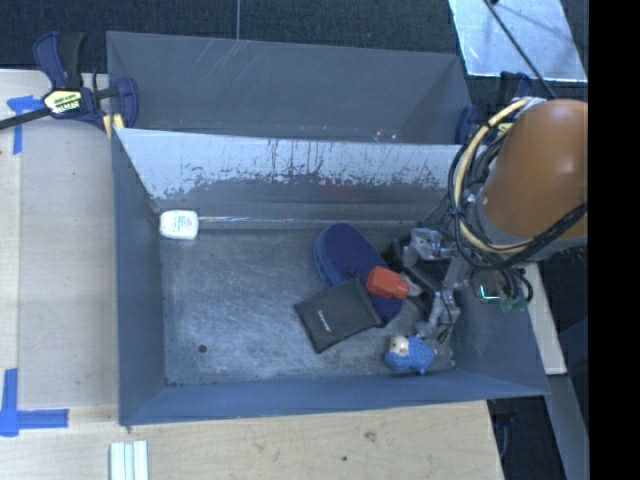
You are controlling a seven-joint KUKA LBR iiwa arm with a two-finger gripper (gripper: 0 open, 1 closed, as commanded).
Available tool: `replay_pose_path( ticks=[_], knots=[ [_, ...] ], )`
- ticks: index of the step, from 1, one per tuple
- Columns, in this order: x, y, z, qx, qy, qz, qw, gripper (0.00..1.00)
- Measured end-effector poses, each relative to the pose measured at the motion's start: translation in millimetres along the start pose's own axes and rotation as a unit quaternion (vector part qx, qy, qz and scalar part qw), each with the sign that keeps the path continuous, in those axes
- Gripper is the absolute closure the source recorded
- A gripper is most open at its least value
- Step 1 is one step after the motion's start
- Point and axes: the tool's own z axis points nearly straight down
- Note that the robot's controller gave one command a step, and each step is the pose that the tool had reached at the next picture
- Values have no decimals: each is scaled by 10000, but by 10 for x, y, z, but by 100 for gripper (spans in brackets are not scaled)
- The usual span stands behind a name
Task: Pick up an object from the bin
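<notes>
Black wallet (340,316), orange block (388,284), blue pouch (343,250), grey bin (230,308)

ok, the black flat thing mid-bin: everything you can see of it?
The black flat piece is roughly square, matte, wallet-like, with a small pale mark on top. It lies flat on the bin floor, turned askew. Its far right corner meets the blue oval thing and the orange piece.

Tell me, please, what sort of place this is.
Probably a lab station for robot grasping tests: a grey metal bin holds loose things, such as a black case, and a cabled arm reaches in.
</notes>
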Motion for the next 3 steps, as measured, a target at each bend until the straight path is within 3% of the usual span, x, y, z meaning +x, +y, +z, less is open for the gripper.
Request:
replay_pose_path(
  ticks=[1, 2, 3],
  knots=[
    [-554, 121, 1207, -2, -20, 1702, 9854, 0],
    [-364, -176, 1407, -80, -68, 1924, 9813, 0],
    [-405, -220, 1378, -46, -149, 1952, 9806, 100]
  ],
)
